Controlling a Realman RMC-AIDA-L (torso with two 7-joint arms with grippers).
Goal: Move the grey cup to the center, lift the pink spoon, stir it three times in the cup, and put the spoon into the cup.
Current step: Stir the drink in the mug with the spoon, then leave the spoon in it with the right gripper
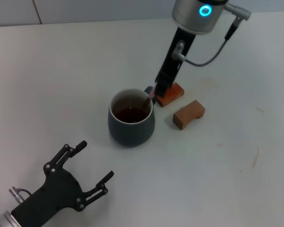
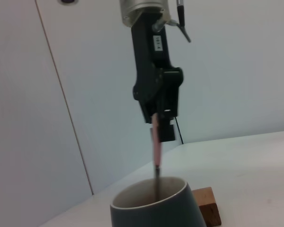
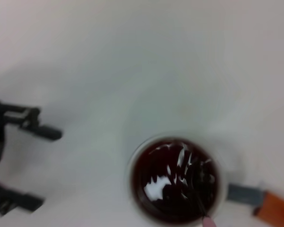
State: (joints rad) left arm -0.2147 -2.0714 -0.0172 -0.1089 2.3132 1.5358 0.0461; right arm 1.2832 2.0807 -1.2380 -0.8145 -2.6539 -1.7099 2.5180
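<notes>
grey cup (image 1: pixel 131 124): upright on the white table (image 1: pixel 61 85), near the middle of the head view, mouth up; dark reddish-brown liquid (image 3: pixel 176 184) inside, pale inner wall. Handle on the far-right side, towards the wooden blocks.
pink spoon (image 2: pixel 156 144): held nearly vertical, long axis up-down with a slight lean; pink handle up in the fingers, metal end pointing down into the cup. Tip sits in the liquid near the rim on the handle side, seen in the right wrist view.
right gripper (image 1: pixel 157 91): directly above the far-right rim of the cup, pointing down, fingers clamped on the top of the spoon handle.
left gripper (image 1: pixel 92 169): low in the head view, near the robot and left of the cup, well apart from it; fingers spread wide, nothing between them. Also seen in the right wrist view beside the cup.
orange-brown wooden block (image 1: pixel 171 94): on the table just behind the right gripper, close to the cup handle.
brown arch-shaped block (image 1: pixel 188 114): right of the cup, near the first block, not touching the cup.
</notes>
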